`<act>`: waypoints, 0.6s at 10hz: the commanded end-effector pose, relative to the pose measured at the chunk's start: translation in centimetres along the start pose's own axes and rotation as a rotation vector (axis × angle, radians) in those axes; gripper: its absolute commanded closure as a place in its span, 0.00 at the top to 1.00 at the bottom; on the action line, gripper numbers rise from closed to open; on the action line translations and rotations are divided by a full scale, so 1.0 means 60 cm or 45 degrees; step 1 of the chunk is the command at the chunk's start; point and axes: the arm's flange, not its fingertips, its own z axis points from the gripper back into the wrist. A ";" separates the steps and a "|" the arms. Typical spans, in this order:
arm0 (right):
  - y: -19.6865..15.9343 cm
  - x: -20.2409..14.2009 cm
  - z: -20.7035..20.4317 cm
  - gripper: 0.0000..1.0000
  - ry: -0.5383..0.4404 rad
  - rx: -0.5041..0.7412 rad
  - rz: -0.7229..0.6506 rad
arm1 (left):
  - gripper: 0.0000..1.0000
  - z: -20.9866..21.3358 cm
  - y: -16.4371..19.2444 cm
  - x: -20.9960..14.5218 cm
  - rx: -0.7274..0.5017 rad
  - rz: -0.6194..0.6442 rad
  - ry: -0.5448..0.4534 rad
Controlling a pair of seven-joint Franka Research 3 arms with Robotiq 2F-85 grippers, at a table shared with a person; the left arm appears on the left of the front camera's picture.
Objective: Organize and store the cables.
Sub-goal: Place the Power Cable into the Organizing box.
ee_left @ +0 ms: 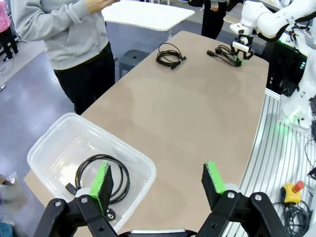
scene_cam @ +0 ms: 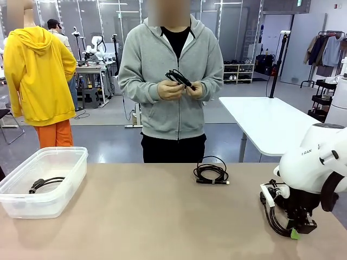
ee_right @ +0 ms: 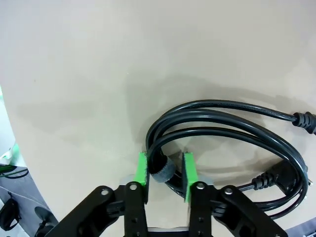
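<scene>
1. While the right gripper is closed tight, its green pads pinch the strapped part of one coiled cable, which lies on the table at the robot's right side.
2. The left gripper hangs with jaws wide apart, holding nothing, above the edge of a clear plastic bin.
3. A second cable lies inside this bin.
4. A third cable rests on the table near its far edge, apart from both grippers.
5. The person's hands hold a fourth cable before the chest.
</scene>
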 end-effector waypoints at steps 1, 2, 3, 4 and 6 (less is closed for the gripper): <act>0.019 -0.001 0.003 0.00 0.034 -0.039 -0.036 | 0.92 0.002 0.005 0.003 -0.016 -0.025 -0.024; 0.019 -0.002 0.014 0.00 0.029 -0.050 -0.038 | 0.92 0.002 0.005 0.003 -0.016 -0.025 -0.024; 0.021 0.000 0.032 0.00 0.006 -0.064 -0.034 | 0.92 0.002 0.005 0.003 -0.016 -0.025 -0.024; 0.022 0.004 0.063 0.00 -0.023 -0.085 -0.050 | 0.92 0.002 0.005 0.003 -0.016 -0.025 -0.024; 0.022 0.017 0.143 0.00 -0.034 -0.127 -0.086 | 0.92 0.002 0.005 0.003 -0.016 -0.025 -0.024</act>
